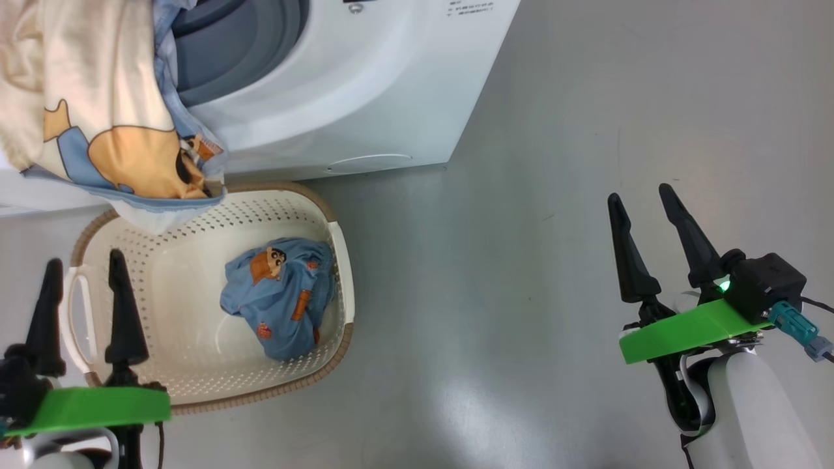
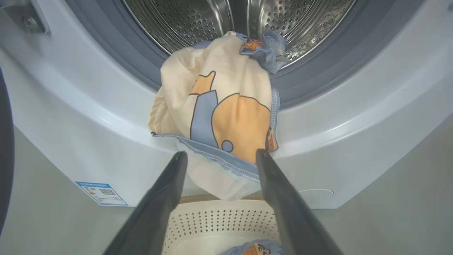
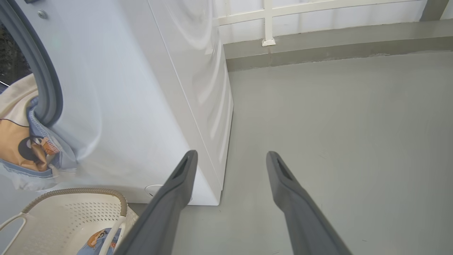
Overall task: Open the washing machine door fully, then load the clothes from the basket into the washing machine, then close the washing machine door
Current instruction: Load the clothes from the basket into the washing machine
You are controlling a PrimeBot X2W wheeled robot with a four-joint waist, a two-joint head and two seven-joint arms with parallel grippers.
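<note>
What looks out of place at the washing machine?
A cream garment hangs half out of the drum, draped over the gasket, its hem dangling above the basket. Closing up would likely trap it.

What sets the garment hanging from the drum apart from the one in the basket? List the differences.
Place: the hanging garment drapes over the washing machine's gasket; the basket garment lies inside the basket.
Look: the hanging garment shows cream with one large orange figure; the basket garment is blue with small figures.
Pose: the hanging garment dangles; the basket garment is bunched.
Shared: cartoon-printed fabric.
</note>
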